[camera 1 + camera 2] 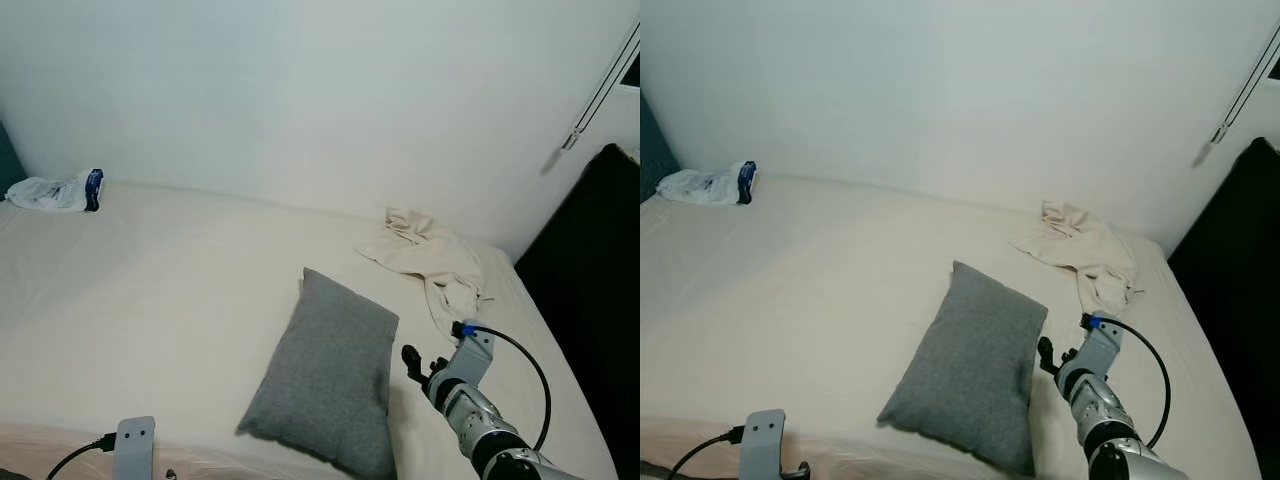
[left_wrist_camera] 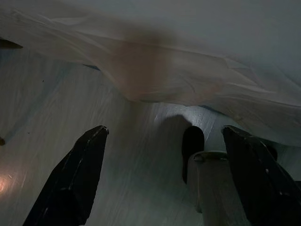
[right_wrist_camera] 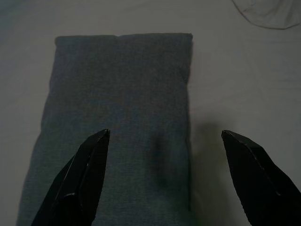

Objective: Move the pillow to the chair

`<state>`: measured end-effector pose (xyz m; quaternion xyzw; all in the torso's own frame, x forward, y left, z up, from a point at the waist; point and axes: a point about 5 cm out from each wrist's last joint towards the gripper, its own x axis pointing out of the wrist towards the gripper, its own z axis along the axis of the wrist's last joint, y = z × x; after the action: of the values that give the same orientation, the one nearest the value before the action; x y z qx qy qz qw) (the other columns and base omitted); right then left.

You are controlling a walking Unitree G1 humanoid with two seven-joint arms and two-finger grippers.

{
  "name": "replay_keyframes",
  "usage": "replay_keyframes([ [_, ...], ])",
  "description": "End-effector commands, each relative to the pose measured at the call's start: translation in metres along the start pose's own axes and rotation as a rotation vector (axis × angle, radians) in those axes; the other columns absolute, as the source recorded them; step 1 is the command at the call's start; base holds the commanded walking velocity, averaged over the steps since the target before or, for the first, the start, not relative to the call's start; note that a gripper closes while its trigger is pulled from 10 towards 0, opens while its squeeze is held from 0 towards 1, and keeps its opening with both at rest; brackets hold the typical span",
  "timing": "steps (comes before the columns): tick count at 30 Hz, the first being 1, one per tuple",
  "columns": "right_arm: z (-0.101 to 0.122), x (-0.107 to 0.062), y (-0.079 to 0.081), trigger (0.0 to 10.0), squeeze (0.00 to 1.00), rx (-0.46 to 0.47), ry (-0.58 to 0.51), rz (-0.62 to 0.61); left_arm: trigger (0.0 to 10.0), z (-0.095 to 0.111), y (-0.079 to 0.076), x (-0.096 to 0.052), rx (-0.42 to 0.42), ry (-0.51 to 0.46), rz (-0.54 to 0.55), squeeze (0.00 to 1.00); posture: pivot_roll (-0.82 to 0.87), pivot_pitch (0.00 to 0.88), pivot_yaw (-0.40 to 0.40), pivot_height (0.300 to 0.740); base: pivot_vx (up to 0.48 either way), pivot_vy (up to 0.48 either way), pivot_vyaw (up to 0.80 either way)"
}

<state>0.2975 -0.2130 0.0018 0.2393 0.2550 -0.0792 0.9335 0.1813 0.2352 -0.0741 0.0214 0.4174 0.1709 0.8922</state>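
Head views: grey pillow [image 1: 325,375] lies flat on the bed [image 1: 150,280], long axis running away from the robot; right gripper [image 1: 415,365] just beside its right edge, nearer arm.

Right wrist view: fingers [image 3: 77,183] spread open, straddling that edge.

Left wrist view: left gripper [image 2: 164,183] open, low beside the sheet.

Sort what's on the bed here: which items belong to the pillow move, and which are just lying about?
Belongs to the job:
grey pillow lying flat on the bed
right claw open, hovering over the pillow's edge

Just lying about:
crumpled beige cloth near the bed's far right corner
white plastic bag at the far left
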Motion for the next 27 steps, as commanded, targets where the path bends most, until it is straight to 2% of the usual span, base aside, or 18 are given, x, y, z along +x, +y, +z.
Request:
replay_keyframes([
  [1, 0.001, 0.0, -0.003, 10.0, 0.0, 0.018, 0.006, -0.001, 10.0, -0.003, 0.002, -0.001, 0.022, 0.004, 0.004, 0.0, 0.09, 0.0, -0.081, 0.69, 0.0, 0.0, 0.0],
  [7, -0.006, 0.0, 0.003, 10.0, 0.0, 0.029, 0.035, 0.033, 10.0, -0.01, 0.002, -0.002, 0.056, 0.016, -0.001, 0.0, 0.09, 0.0, -0.075, 0.66, 0.0, 0.0, 0.0],
  [22, -0.007, -0.001, 0.001, 10.0, 0.0, 0.035, 0.035, 0.03, 10.0, -0.012, 0.006, -0.003, 0.067, 0.015, 0.008, 0.0, 0.1, 0.0, -0.065, 0.605, 0.0, 0.0, 0.0],
  [27, -0.011, 0.0, 0.009, 10.0, 0.0, 0.062, 0.031, 0.083, 10.0, -0.01, 0.01, -0.003, 0.067, -0.005, 0.015, 0.0, 0.12, 0.0, -0.06, 0.58, 0.0, 0.0, 0.0],
])
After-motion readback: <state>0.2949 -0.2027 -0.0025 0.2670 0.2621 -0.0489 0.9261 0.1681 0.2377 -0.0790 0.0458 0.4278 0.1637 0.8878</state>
